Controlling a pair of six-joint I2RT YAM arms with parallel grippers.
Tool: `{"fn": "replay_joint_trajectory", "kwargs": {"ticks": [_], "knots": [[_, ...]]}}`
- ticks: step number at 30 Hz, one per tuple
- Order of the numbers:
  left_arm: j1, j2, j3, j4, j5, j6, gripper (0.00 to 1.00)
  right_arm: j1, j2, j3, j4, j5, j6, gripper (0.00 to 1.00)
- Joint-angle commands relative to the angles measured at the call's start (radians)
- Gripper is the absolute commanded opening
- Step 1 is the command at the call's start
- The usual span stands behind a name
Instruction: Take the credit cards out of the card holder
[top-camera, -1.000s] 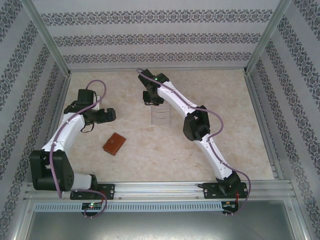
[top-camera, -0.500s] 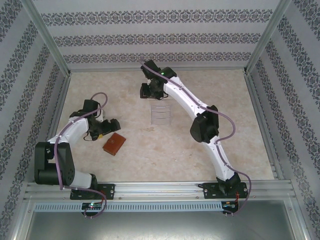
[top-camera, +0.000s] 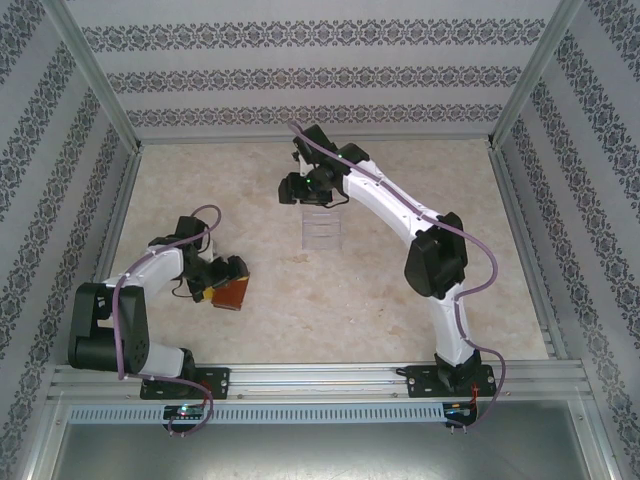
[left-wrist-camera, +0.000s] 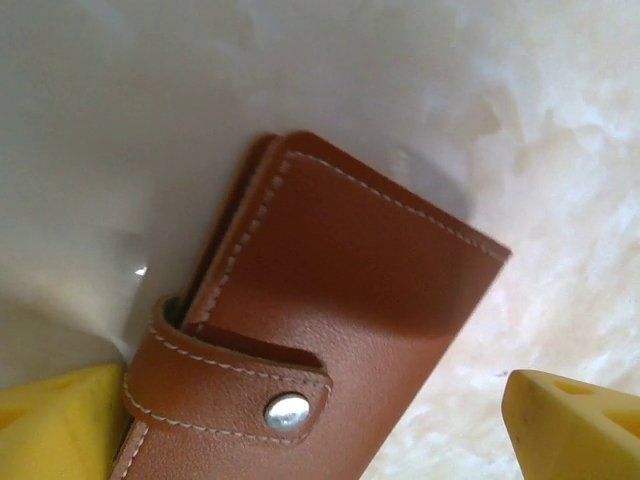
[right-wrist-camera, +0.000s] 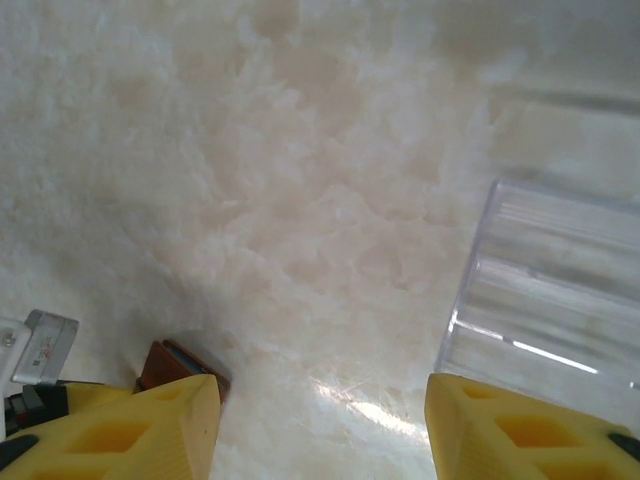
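Left claw (top-camera: 226, 279), its yellow fingers (left-wrist-camera: 560, 425) spread wide and gripping nothing, hung directly over the card holder (left-wrist-camera: 340, 280) at the lower left of the overhead frame, having swung down and in from a spot well to the upper left of the wallet a second before. Seen from the wrist, the reddish-brown leather holder lay flat on the marbled table (top-camera: 330, 320), folded closed, its tab strap (left-wrist-camera: 215, 385) wrapped round the edge and fastened by a silver snap (left-wrist-camera: 287, 411). One finger stood just beside the strap end and the other clear of the opposite side; whether either touched the leather could not be told. Right claw (right-wrist-camera: 325, 425), at the top centre of the overhead frame, had risen just behind the clear plastic tray (right-wrist-camera: 545, 300), and its fingers, nearly together a second earlier, stood apart over bare table with nothing between them. With the snap fastened, the credit cards were judged to be inside the holder, none yet removed. The shift suggested the job was at its start: the left arm was lined up to pin or lift the wallet, and the strap would need undoing before any card could be drawn out
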Motion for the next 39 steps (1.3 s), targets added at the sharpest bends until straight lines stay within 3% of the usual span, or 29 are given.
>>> {"fn": "replay_joint_trajectory", "kwargs": {"ticks": [1, 4, 12, 22, 39], "knots": [[-0.062, -0.037, 0.009, -0.038, -0.009, -0.033, 0.96, -0.017, -0.088, -0.079, 0.076, -0.040, -0.008, 0.57], [-0.118, -0.025, 0.032, -0.081, -0.052, -0.032, 0.96, -0.028, -0.127, -0.147, 0.107, -0.050, -0.007, 0.57], [-0.236, 0.103, 0.144, -0.198, -0.292, -0.043, 0.95, -0.050, -0.203, -0.275, 0.164, -0.054, 0.006, 0.58], [-0.289, 0.220, 0.222, -0.203, -0.322, -0.051, 0.90, -0.074, -0.248, -0.360, 0.186, -0.052, 0.013, 0.57], [-0.373, 0.258, 0.326, -0.229, -0.318, -0.085, 0.78, -0.105, -0.359, -0.539, 0.222, -0.030, 0.022, 0.56]]}}
